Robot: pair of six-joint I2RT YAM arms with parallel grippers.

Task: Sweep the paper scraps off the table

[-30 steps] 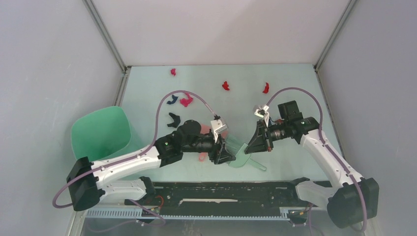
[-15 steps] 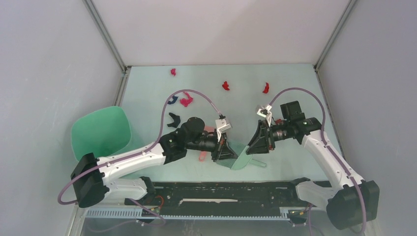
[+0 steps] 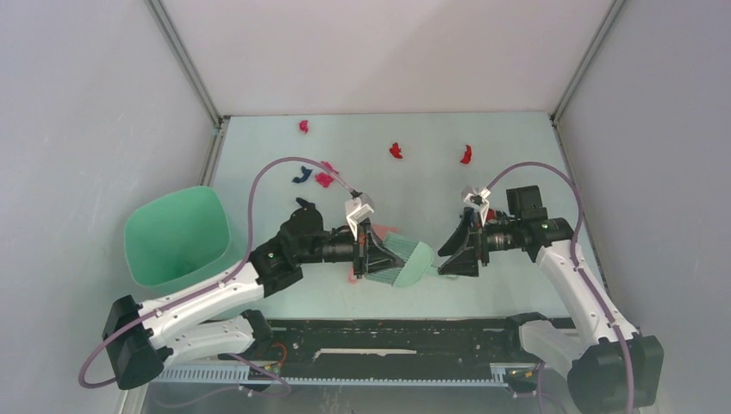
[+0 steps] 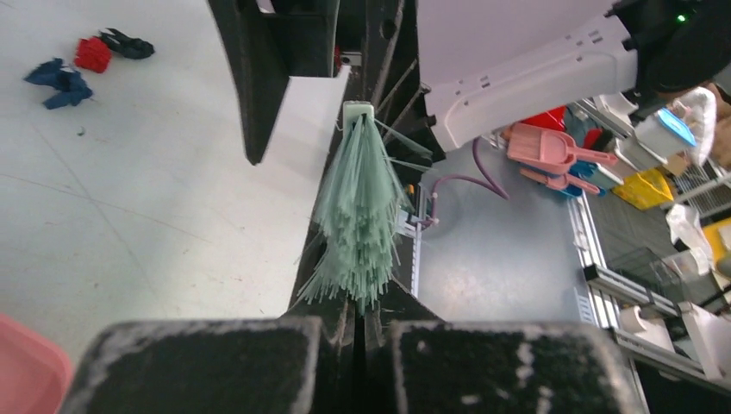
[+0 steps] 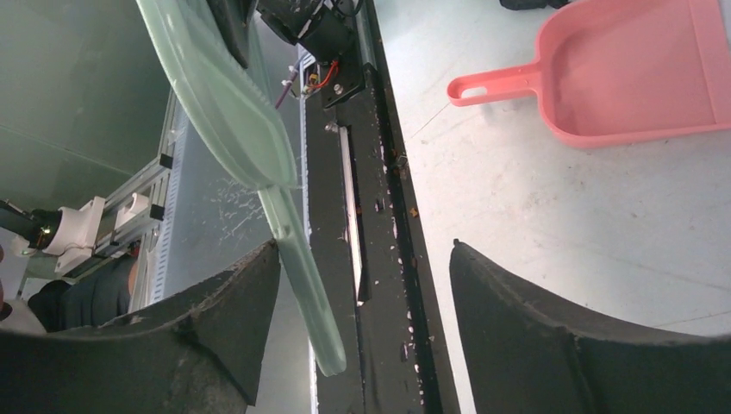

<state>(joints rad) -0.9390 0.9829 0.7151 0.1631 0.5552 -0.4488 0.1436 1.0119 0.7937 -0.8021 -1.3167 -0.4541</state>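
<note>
Left fingers (image 3: 375, 256) are pinched shut on the green brush (image 3: 407, 262), holding it off the counter (image 3: 517, 185) near the front middle. In the left wrist view the pale green bristles fan out just ahead of the closed tips. Right fingers (image 3: 455, 252) stand wide apart and hold nothing. They face the left pair from just beside the brush. In the right wrist view the brush's flat, see-through green handle slants down into the gap between them, close to one finger. Whether it touches that finger I cannot tell.

Paper scraps (image 3: 396, 151) lie scattered on the far half of the counter, some of them close to the arms. Three red bits sit near the back: one toward the left corner, one in the middle, one to the right. Nearer the left arm lie a magenta bit, a dark blue one just beside it and a black one close to the arm. The left wrist view shows a blue, a red and a black scrap grouped together on the pale surface.

A pink dustpan (image 5: 638, 82) lies flat on the counter, largely hidden under the left arm from above. A round green bin (image 3: 177, 235) stands at the left edge.
</note>
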